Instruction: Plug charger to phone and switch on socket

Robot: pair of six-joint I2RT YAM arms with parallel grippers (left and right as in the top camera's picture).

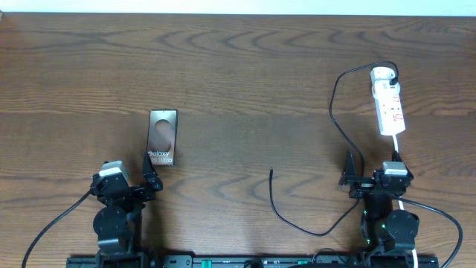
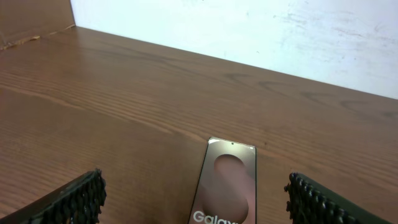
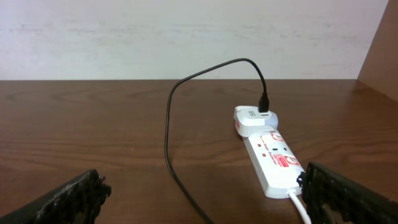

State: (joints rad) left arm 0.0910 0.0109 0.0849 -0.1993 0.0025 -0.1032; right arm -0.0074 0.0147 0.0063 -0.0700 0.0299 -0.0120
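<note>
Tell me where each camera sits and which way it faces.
Overhead: above the table, looking straight down on the phone, socket and charger; left arm and right arm show at the bottom edge.
Left wrist: on the left arm, facing the wall across the phone; its open fingers fill the bottom corners.
Right wrist: on the right arm, facing the wall past socket and charger; open fingers likewise.
Shared: overhead and left wrist, the phone; overhead and right wrist, the socket.

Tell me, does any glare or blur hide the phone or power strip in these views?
Overhead: even light, sharp, lettering readable on the glossy bronze-brown smartphone. Left wrist: pale sheen on the far wooden tabletop, smartphone crisp. Right wrist: narrow white power strip sharp, shadows faint.
</note>
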